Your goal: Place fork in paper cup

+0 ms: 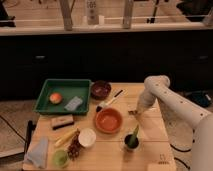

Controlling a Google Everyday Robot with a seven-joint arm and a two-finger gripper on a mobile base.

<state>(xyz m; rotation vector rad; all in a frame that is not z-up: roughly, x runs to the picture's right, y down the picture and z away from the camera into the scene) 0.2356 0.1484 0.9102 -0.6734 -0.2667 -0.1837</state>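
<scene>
My gripper (136,111) hangs low over the wooden table (150,150), just right of the orange bowl (108,120). A short dark sliver, which may be the fork (131,113), shows right at the gripper's tip; I cannot tell whether it is held or lying on the table. The white paper cup (86,136) stands upright at the front left of the orange bowl, well apart from the gripper.
A dark cup (131,142) with a green item in it stands in front of the gripper. Behind the orange bowl are a black-handled white-ended utensil (110,100) and a dark bowl (101,89). At left: green tray (45,106), block (62,122), cloth (39,151), green cup (61,158).
</scene>
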